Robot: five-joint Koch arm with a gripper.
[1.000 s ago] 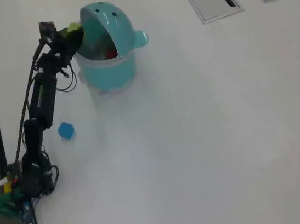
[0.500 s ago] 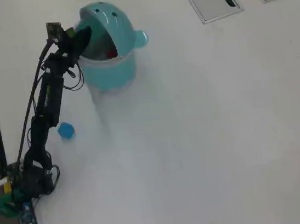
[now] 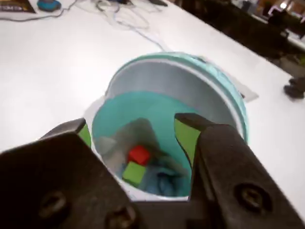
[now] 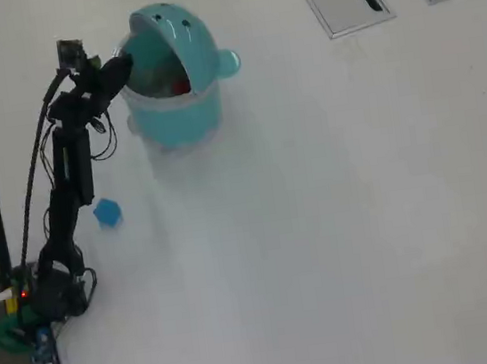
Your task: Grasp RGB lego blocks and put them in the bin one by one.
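At the mouth of the teal bin (image 4: 175,101), the gripper (image 3: 136,131) hangs spread wide and empty — red block (image 3: 139,154) and yellow-green block (image 3: 134,173) lie inside, blue block (image 4: 107,212) on the counter (image 4: 339,223). No legible writing.

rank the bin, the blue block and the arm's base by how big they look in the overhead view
1. bin, clearly largest
2. arm's base, smaller than the bin
3. blue block, smallest
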